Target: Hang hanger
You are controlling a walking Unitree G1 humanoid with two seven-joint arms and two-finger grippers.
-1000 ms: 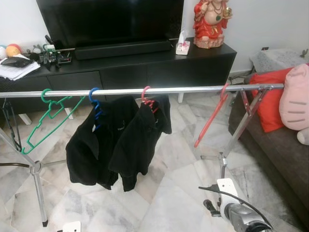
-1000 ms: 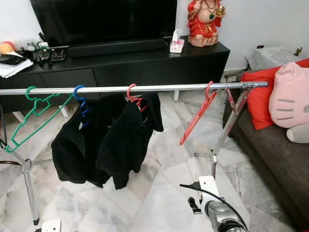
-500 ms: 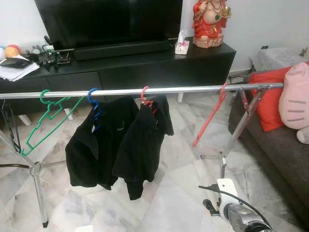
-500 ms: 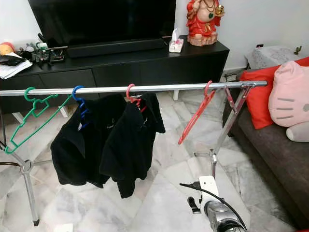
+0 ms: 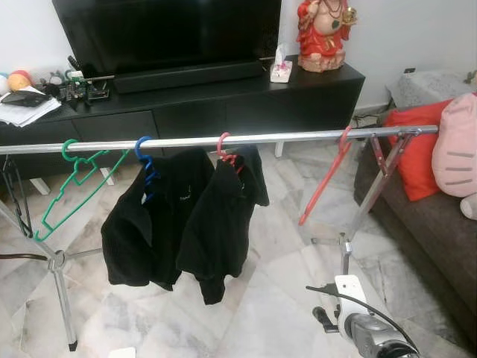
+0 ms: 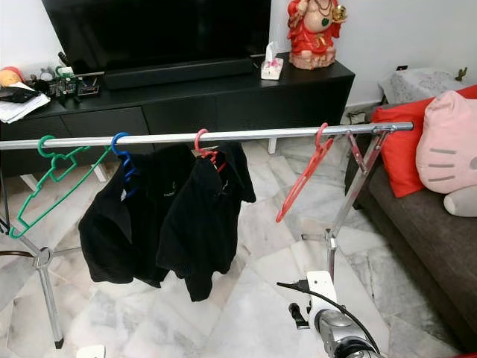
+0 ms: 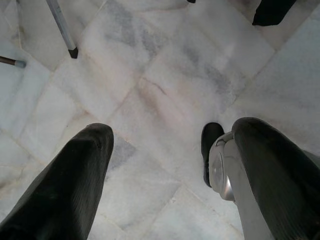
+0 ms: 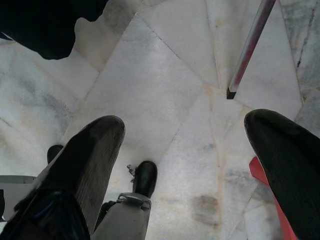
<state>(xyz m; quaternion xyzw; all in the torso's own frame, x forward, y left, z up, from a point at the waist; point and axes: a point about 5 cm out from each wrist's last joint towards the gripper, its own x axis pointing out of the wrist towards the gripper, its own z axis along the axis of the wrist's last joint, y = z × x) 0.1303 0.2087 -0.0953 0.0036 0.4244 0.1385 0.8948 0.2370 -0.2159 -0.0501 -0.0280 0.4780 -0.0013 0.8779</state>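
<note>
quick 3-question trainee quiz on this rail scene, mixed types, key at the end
1. True or false: the red hanger nearest the sofa carries a garment.
2. Which hanger sits furthest to the robot's left on the rail? A) blue hanger B) green hanger C) pink hanger
3. Fill in: both the left gripper and right gripper have their fingers ____, holding nothing.

Key: 1 false; 2 B; 3 open

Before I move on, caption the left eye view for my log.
Silver metal clothes rail carrying green, blue and two red plastic hangers, two draped with black shirts.
</note>
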